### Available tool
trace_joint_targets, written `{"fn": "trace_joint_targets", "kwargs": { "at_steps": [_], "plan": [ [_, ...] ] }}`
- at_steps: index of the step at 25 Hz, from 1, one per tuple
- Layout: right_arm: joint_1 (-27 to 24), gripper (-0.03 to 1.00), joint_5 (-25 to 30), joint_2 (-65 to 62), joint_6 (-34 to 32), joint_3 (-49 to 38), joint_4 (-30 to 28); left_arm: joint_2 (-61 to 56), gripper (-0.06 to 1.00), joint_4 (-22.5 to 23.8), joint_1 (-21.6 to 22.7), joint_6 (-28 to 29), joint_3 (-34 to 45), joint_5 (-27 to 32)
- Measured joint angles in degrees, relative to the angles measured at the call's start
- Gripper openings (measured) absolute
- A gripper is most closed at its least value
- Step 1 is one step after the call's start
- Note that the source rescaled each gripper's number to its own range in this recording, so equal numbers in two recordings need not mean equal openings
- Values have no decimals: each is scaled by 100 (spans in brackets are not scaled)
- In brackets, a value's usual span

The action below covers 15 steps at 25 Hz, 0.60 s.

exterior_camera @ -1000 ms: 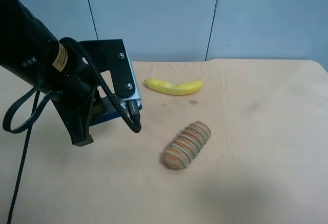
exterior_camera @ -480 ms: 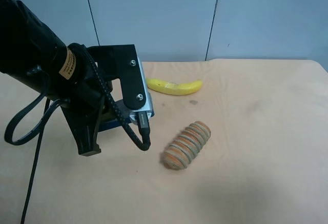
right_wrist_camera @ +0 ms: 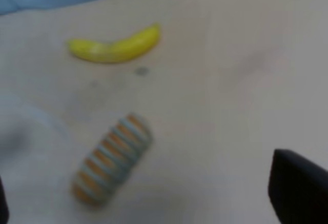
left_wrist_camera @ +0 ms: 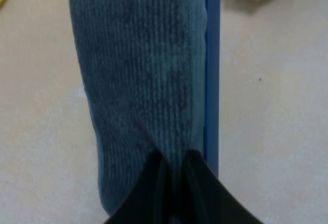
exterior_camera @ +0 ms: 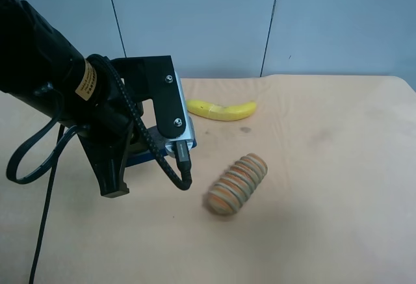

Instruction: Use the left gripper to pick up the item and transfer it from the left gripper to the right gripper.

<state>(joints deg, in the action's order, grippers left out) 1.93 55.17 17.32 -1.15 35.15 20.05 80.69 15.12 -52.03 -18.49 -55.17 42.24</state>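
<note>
The left arm [exterior_camera: 58, 82] hides most of the eraser [exterior_camera: 140, 156]. The right wrist view is blurred, and its edge cuts off the fingers [right_wrist_camera: 300, 193] of the right gripper [right_wrist_camera: 154, 203].

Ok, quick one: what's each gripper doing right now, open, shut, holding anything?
left gripper: shut, fingertips pinched on the felt of the item.
right gripper: open, holding nothing.

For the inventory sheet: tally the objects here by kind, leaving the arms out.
Banana: 1
Ribbed cylinder: 1
Board eraser: 1
Total: 3
</note>
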Motion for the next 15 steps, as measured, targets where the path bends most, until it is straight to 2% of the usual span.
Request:
{"fn": "trace_joint_targets", "kwargs": {
  "at_steps": [4, 11, 15],
  "plan": [
    [0, 100, -25, 1357, 703, 431, 1163, 0, 1, -7, 0, 0, 0, 0],
    [0, 100, 1, 3413, 2993, 547, 4121, 0, 1, -7, 0, -1, 0, -160],
    [6, 100, 207, 4389, 4004, 547, 5232, -2, 1, 18, 0, -1, 0, -251]
  ]
}}
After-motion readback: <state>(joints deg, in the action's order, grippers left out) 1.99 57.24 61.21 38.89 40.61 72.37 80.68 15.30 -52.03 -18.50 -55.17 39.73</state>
